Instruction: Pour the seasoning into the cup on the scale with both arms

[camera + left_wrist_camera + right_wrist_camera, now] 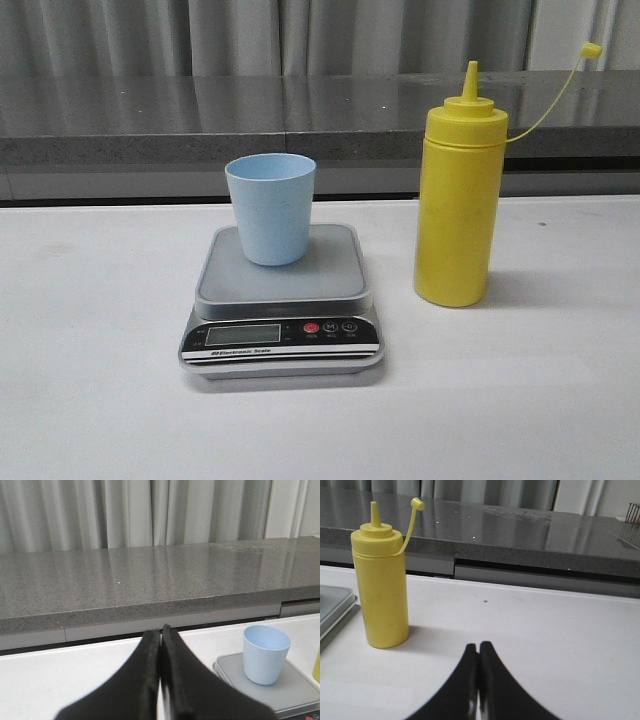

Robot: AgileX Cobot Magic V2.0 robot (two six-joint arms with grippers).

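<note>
Fingers of my left gripper [160, 680] are pressed flat together, tip to tip, with nothing between them; their lower ends run out of the left wrist view. My right gripper [478, 680] is clenched the same way, grasping nothing, and is likewise cut off at the frame edge. Neither gripper nor either arm appears in the front view.

Nearest in the front view is the scale [281, 345], resting on the white table [90, 400]. Its display is too small and dim to read. One red and two dark buttons sit beside it. From the left wrist most of the grey platform shows; from the right wrist only its edge.

The cup [270, 208] stands upright on the platform, toward its rear half. I cannot see its bottom, so its contents cannot be determined.

The seasoning bottle [458, 196] stands upright on the table, beside the scale on my right, not touching it. Its nozzle is uncovered; the small cap [593, 49] hangs out on its thin tether.

Farthest back are a grey stone ledge [200, 125] and pale curtains [240, 35].
</note>
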